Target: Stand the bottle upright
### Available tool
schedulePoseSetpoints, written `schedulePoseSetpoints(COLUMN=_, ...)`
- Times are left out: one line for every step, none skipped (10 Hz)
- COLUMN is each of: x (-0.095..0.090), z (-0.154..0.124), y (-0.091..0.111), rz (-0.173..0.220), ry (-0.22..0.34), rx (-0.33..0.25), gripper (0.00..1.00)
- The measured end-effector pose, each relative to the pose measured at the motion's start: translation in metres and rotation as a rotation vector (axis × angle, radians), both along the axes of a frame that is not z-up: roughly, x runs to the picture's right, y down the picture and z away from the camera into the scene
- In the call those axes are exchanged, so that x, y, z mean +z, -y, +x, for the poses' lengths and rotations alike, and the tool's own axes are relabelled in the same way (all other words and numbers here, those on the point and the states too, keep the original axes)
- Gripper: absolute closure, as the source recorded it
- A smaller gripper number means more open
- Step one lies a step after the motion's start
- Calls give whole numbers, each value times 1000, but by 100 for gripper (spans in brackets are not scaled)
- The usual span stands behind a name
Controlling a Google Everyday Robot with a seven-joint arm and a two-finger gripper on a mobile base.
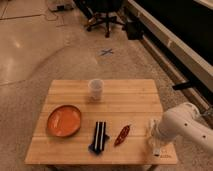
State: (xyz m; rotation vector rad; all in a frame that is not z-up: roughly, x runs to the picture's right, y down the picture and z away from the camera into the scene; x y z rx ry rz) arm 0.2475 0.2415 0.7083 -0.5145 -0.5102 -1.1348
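Jaws cannot be judged here: whether they are parted or clamped on anything does not show, since the gripper (152, 131) reads only as a pale mass at the end of the white arm (186, 125). That arm comes in from the right and bends down over the near right corner of the wooden table (135, 100). The bottle (155, 146) seems to be the slim whitish shape with a dark mark right at the gripper's lower end, on that same corner close to the near edge. It merges with the gripper, so I cannot tell whether it is upright, tilted or lifted off the wood. Left of it, apart from the gripper, a small red-brown pointed object (122, 135) lies at a slant. Further left, a dark striped item (99, 136) lies with its length running from near to far. An orange plate (64, 120) sits on the near left part of the table. A translucent cup (95, 89) stands upright toward the far edge, about midway across, well apart from everything else. On the floor beyond the table there is a blue cross mark (106, 51). A dark office chair (107, 12) stands farther back.
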Motion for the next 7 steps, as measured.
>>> schedulePoseSetpoints(x=-4, z=5, y=2, rz=-49, ry=-11, rx=8, gripper=100)
schedulePoseSetpoints(x=-6, z=9, y=3, rz=-86, ry=-25, rx=10, gripper=100)
schedulePoseSetpoints(x=-7, z=12, y=5, rz=-113, ry=-47, rx=17, gripper=100)
schedulePoseSetpoints(x=-10, z=21, y=7, rz=-142, ry=-98, rx=37, gripper=100)
schedulePoseSetpoints(x=-14, z=23, y=10, rz=-155, ry=-142, rx=71, gripper=100)
schedulePoseSetpoints(x=-17, z=24, y=12, rz=-162, ry=-183, rx=109, gripper=100)
schedulePoseSetpoints(x=-23, z=24, y=16, rz=-167, ry=-234, rx=163, gripper=100)
